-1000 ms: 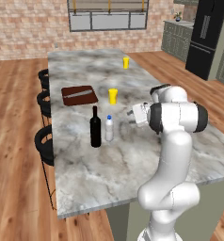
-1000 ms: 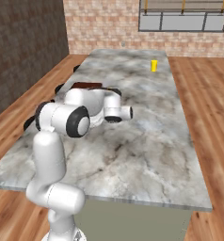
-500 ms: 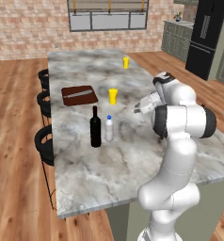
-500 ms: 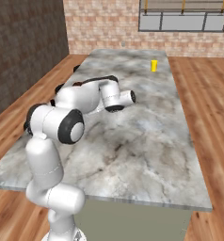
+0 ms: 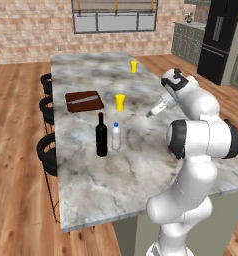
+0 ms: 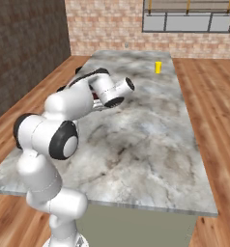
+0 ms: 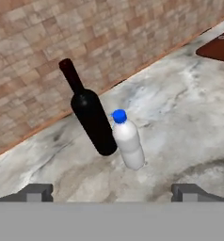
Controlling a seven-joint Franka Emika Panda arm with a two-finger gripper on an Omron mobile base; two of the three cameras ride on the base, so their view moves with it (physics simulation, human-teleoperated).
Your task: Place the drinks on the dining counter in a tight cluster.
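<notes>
On the dining counter (image 5: 141, 165), a tall black wine bottle (image 5: 101, 136) is standing upright near the stool-side edge. A small whitish bottle with a blue cap (image 5: 116, 137) is standing upright just beside it.

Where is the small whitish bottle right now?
The small whitish bottle stands upright on the dining counter, close beside the black wine bottle, on its right in the left base view.
</notes>
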